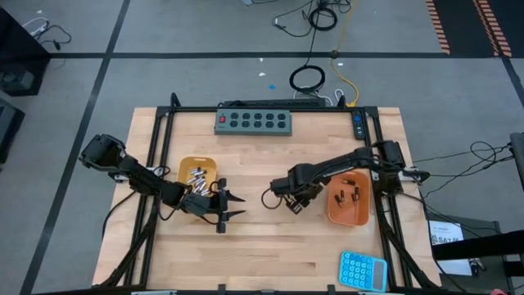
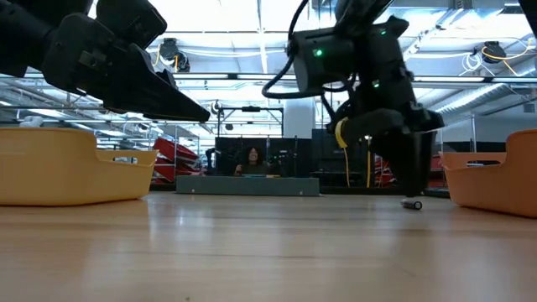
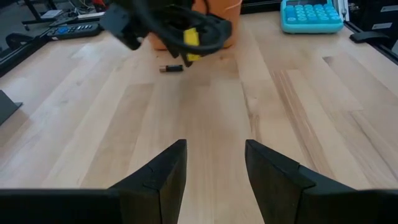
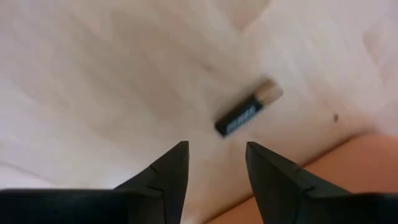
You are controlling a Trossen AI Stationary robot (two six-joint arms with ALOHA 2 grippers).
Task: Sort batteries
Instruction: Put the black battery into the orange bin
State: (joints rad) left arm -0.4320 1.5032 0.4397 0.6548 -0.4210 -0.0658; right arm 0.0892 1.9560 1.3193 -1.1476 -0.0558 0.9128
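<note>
One dark battery with a gold end (image 4: 245,115) lies on its side on the bare wood beside the right orange tray (image 1: 348,215). It also shows in the low view (image 2: 411,204) and the left wrist view (image 3: 172,68). My right gripper (image 4: 214,168) is open, points down and hovers just above the battery without touching it. The right tray holds a few dark batteries (image 1: 347,195). The left orange tray (image 1: 196,164) holds several silver batteries (image 1: 197,176). My left gripper (image 1: 232,206) is open and empty, well above the table just to the right of the left tray.
A grey power strip (image 1: 254,121) lies along the far edge. A blue calculator (image 1: 363,270) sits at the near right corner. Bare wood lies between the two grippers. A person (image 2: 252,159) sits in the room beyond the table.
</note>
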